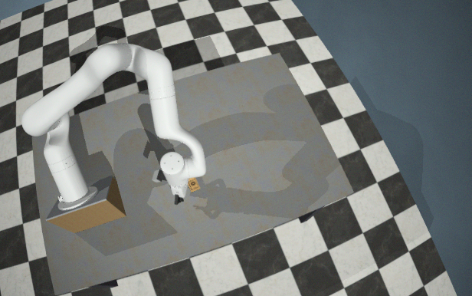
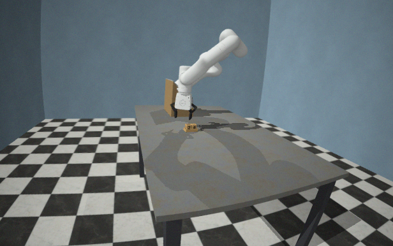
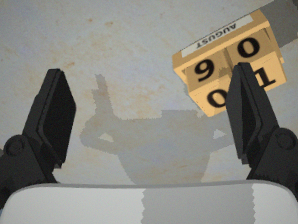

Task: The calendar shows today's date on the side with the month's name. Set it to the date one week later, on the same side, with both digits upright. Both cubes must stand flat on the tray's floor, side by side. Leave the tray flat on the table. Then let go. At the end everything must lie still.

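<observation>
The calendar's wooden tray (image 2: 191, 130) (image 3: 181, 61) stands on the table, an AUGUST label along one side, upside down in the wrist view. Two cubes sit side by side in it. In the wrist view the left cube (image 3: 200, 91) shows a 9 or 6 and a 0; the right cube (image 3: 274, 66) shows a 0 and a 1. In the exterior view the far side shows a 2 (image 2: 188, 127) and what looks like a 4 (image 2: 194, 127). My gripper (image 1: 169, 188) (image 2: 183, 118) (image 3: 149, 84) is open and empty, above the table, offset from the calendar; its right finger partly hides the cubes in the wrist view.
The arm's base stands on a brown box (image 1: 92, 216) (image 2: 169, 99) at one end of the grey table (image 1: 245, 96) (image 2: 198, 191). Arm and gripper shadows fall across the table around the calendar.
</observation>
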